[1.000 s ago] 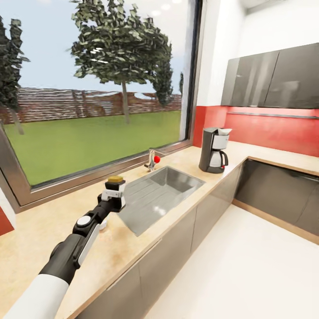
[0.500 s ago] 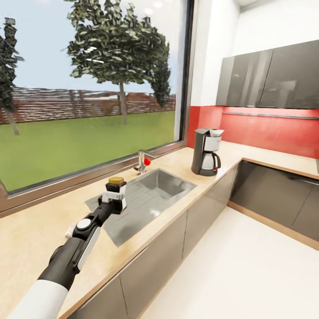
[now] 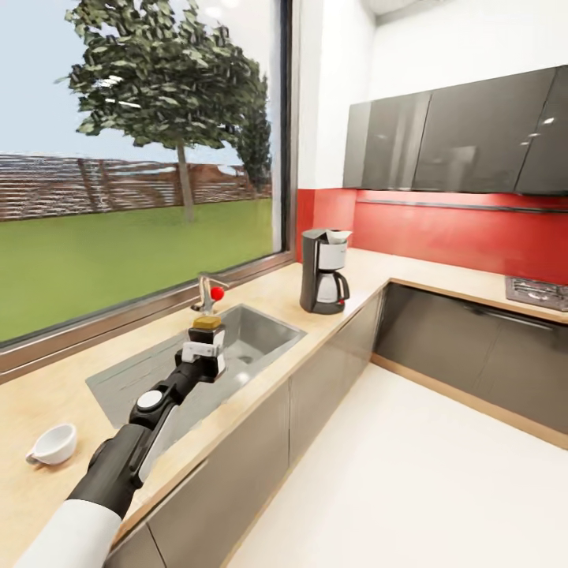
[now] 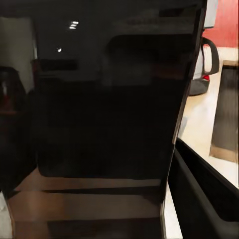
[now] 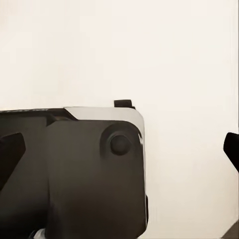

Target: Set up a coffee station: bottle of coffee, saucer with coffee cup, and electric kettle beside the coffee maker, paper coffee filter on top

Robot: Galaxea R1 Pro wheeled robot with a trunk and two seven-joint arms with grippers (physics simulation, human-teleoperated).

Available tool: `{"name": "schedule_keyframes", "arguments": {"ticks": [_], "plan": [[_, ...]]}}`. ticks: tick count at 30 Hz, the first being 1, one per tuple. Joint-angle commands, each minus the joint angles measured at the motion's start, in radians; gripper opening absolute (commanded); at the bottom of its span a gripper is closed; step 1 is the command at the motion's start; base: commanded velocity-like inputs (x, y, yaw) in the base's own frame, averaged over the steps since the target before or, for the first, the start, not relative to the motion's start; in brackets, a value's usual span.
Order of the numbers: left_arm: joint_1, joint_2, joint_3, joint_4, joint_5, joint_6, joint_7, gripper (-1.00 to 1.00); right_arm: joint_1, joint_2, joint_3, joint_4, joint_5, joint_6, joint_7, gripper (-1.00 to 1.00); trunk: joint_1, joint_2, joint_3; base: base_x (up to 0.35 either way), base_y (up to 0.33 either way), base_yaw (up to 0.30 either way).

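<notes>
In the head view my left gripper (image 3: 204,345) is shut on the bottle of coffee (image 3: 207,323). Its yellow-gold cap shows above the fingers, held over the middle of the sink (image 3: 252,339). In the left wrist view the bottle of coffee (image 4: 104,109) is a dark mass close to the lens. The coffee maker (image 3: 323,272) stands on the kitchen countertop (image 3: 47,394) beyond the sink, with a white paper coffee filter (image 3: 339,234) on top. The coffee maker (image 4: 206,59) also shows past the bottle in the left wrist view. A white coffee cup (image 3: 54,443) sits on the countertop at the near left. My right gripper (image 5: 119,149) is open above white floor.
A faucet with a red knob (image 3: 210,293) stands behind the sink under the big window. Dark grey cabinet fronts (image 3: 331,379) run along an L-shaped counter with a red backsplash. A hob (image 3: 540,292) lies at the far right. White floor (image 3: 410,473) spreads to my right.
The whole head view has shifted: the camera swung right, so sink and coffee maker sit further left and the coffee cup and hob have come into view. My left gripper still holds the bottle.
</notes>
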Motion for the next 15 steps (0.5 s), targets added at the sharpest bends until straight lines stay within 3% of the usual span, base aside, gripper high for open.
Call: {"name": "schedule_keyframes", "arguments": {"ticks": [1, 6, 15], "plan": [[0.0, 0.001, 0.0, -0.002, 0.009, 0.007, -0.002, -1.0, -0.001, -0.001, -0.008, 0.001, 0.011, -0.003, -0.004, 1.0, 0.001, -0.002, -0.001, 0.002, -0.272, -0.175], [0.0, 0.001, -0.001, 0.006, 0.008, 0.007, -0.002, -1.0, 0.0, -0.022, -0.005, 0.001, 0.011, -0.005, -0.004, 1.0, 0.001, -0.002, -0.001, 0.006, -0.273, -0.047], [0.0, 0.001, -0.001, 0.011, 0.006, 0.007, -0.002, -1.0, 0.0, -0.022, -0.008, 0.001, 0.009, -0.006, -0.001, 1.0, 0.001, -0.002, -0.001, 0.106, -0.272, -0.002]]}}
